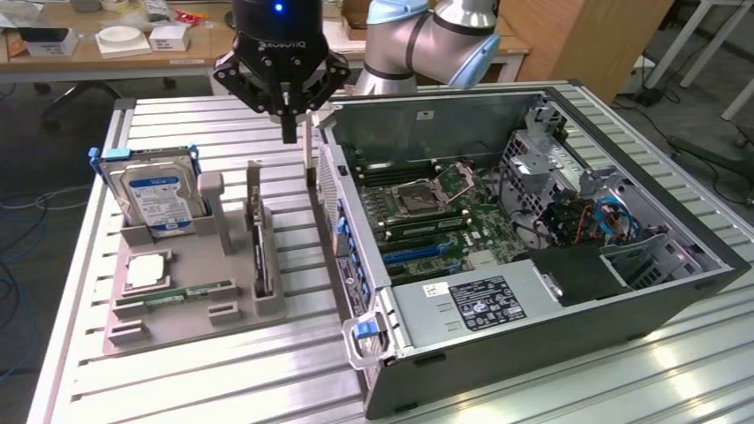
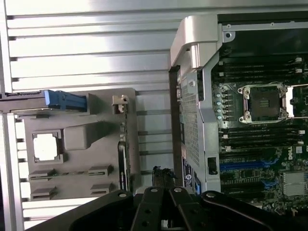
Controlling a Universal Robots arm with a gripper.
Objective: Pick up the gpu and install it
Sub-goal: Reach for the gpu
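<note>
From my station I see the gripper (image 1: 289, 132) hanging over the strip of slatted table (image 1: 212, 380) between the parts tray (image 1: 177, 318) and the rear wall of the computer case (image 1: 566, 309). Its fingers are pressed together, with nothing between them. They point straight down, which suits a top-down grasp.

The gpu (image 1: 258, 243) sits in the grey tray, standing on its long edge in a narrow slot. Its metal bracket (image 1: 253, 181) rises at the end farther from the exterior camera. I judge it is stored this way so that its upper edge is free for the fingers to close on. The gripper is near the card but off to the case side of it, not above it and not touching it. In the wrist view the card is a thin dark line, so I can't be sure how deep it sits.

The case lies on its side with the cover off, so the motherboard (image 1: 442, 208) faces up and a card can be pushed down into it. The hard drive (image 1: 159, 199) stands in its own cradle, well apart from the gripper.
</note>
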